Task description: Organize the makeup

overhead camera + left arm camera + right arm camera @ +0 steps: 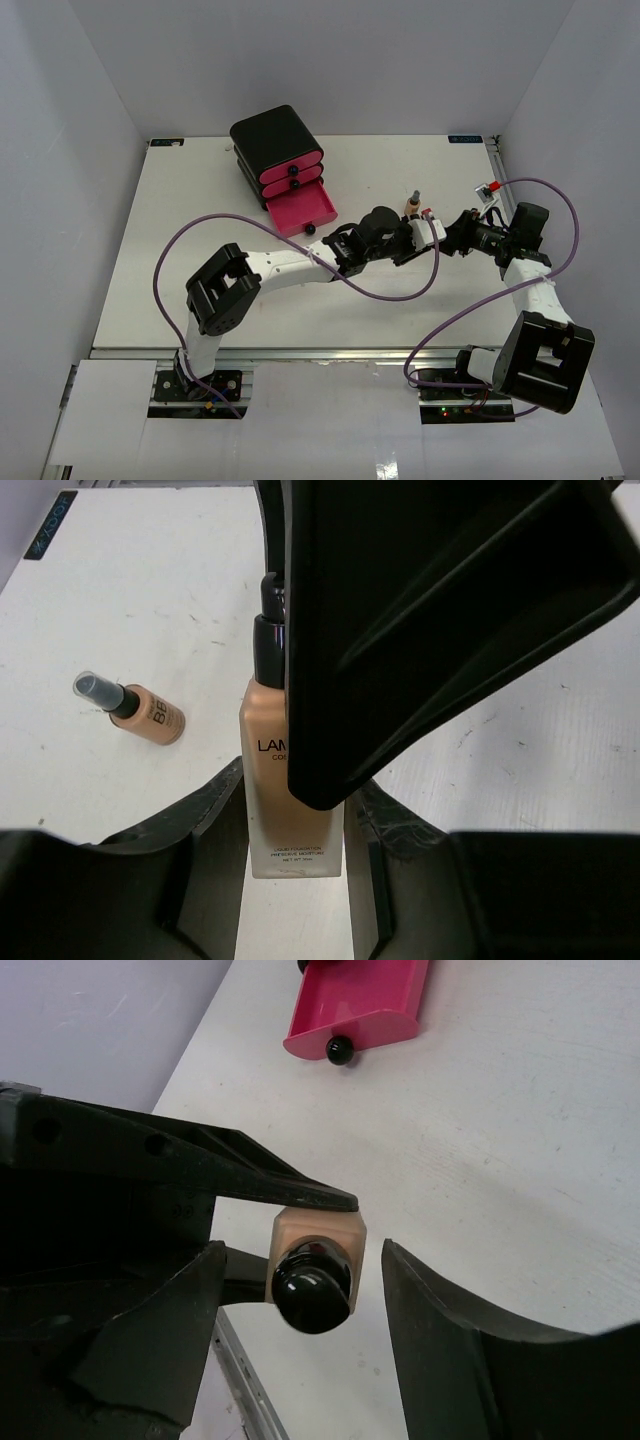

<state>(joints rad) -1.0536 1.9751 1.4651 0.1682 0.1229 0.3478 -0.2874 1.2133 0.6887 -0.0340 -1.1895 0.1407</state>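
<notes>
Left end effector (295, 825) clamps the tan bottle (290, 770) low on its body, jaws narrow. Right end effector (300, 1260) stands slack around its black cap (312, 1295), gap showing. Best draw the right one straight back along the bottle, no twisting.

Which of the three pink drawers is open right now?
The bottom drawer, pulled out toward the arms with its inside showing. The middle drawer and top drawer sit shut, pushed into the black box.
</notes>
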